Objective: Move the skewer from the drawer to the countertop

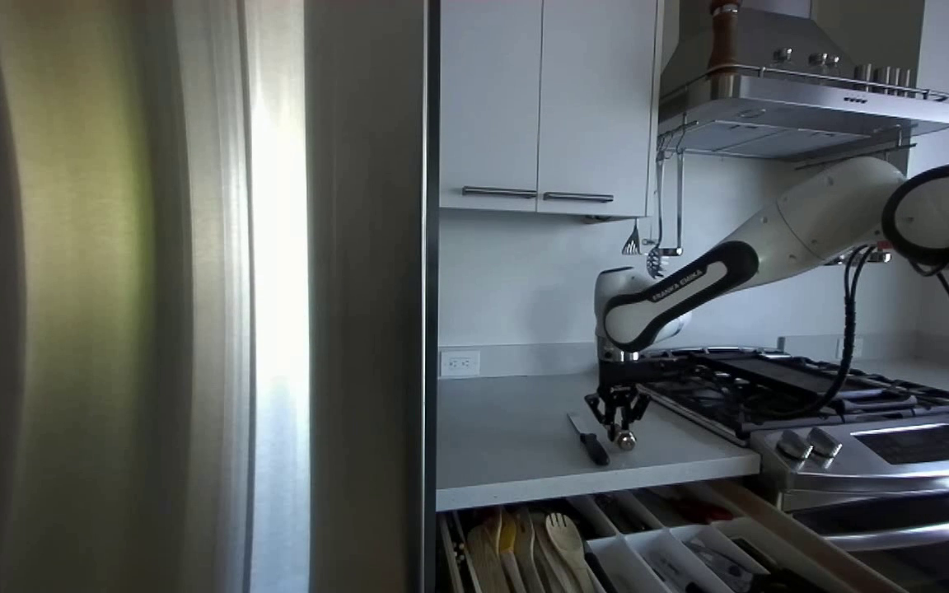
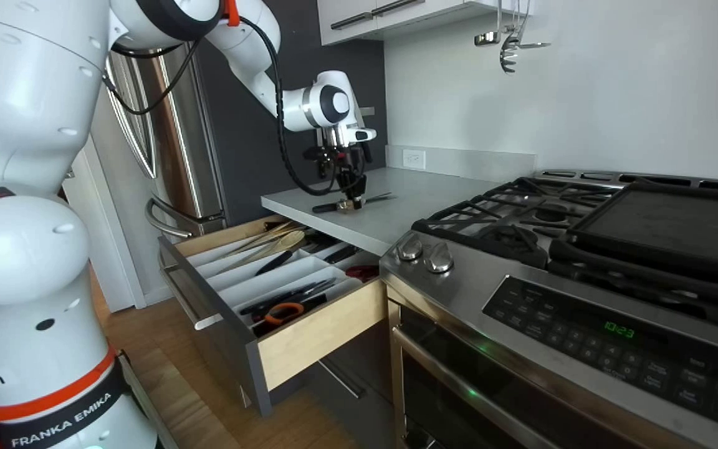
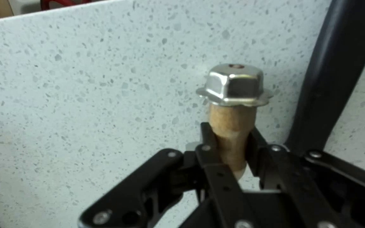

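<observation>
My gripper (image 3: pixel 231 130) is shut on a short wooden piece with a metal cap (image 3: pixel 233 115). The piece also shows in both exterior views (image 1: pixel 626 441) (image 2: pixel 346 206). The gripper (image 1: pixel 613 430) is low over the pale speckled countertop (image 1: pixel 499 428), near its front edge. Whether the piece touches the countertop I cannot tell. The countertop fills most of the wrist view (image 3: pixel 106 110). The drawer (image 2: pixel 321 337) stands open below, with wooden utensils (image 1: pixel 524 548) and white compartments. The skewer, as a thin dark rod, does not show; it is hidden or out of view.
A knife with a black handle (image 1: pixel 596 449) lies on the countertop close beside the gripper; its handle also shows in the wrist view (image 3: pixel 334 69). The gas hob (image 2: pixel 533 215) is beside the countertop. A fridge (image 1: pixel 194 288) and upper cabinets (image 1: pixel 491 107) bound the area. Orange-handled scissors (image 2: pixel 284 312) lie in the drawer.
</observation>
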